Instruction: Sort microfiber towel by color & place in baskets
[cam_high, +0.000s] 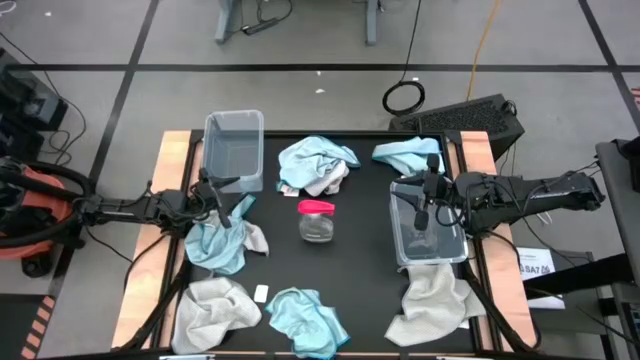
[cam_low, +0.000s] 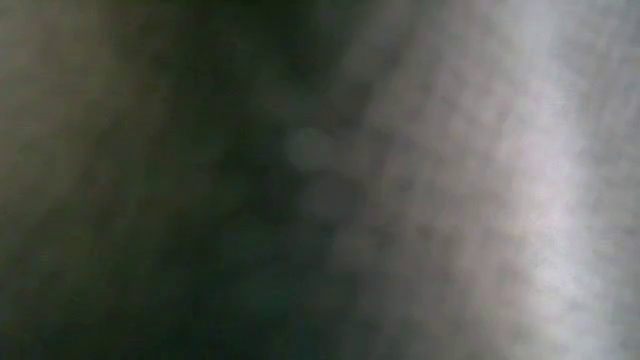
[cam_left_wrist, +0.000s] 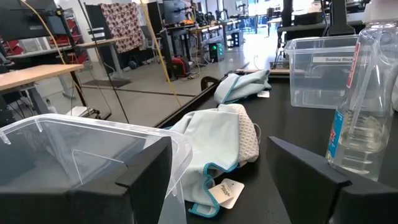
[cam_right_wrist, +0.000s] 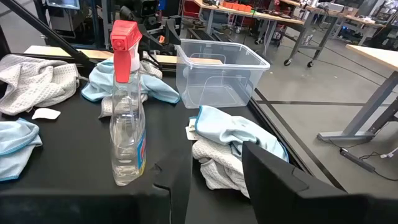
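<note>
Two clear baskets stand on the black mat: one at the far left (cam_high: 233, 150), one at the right (cam_high: 428, 228). Towels lie loose around them: a blue-and-white heap (cam_high: 318, 165) at the far middle, a blue one (cam_high: 405, 153) at the far right, a blue one on a grey one (cam_high: 222, 242) at the left, and grey (cam_high: 213, 310), blue (cam_high: 308, 318) and grey (cam_high: 435, 300) along the near edge. My left gripper (cam_high: 224, 205) hovers open over the left blue towel, beside the left basket. My right gripper (cam_high: 424, 205) is open above the right basket. Nothing shows between either pair of fingers.
A clear spray bottle with a pink top (cam_high: 316, 220) stands mid-table between the arms. A small white tag (cam_high: 261, 293) lies near the front towels. Wooden rails (cam_high: 170, 160) border the mat on the left and right. Bare mat shows around the bottle.
</note>
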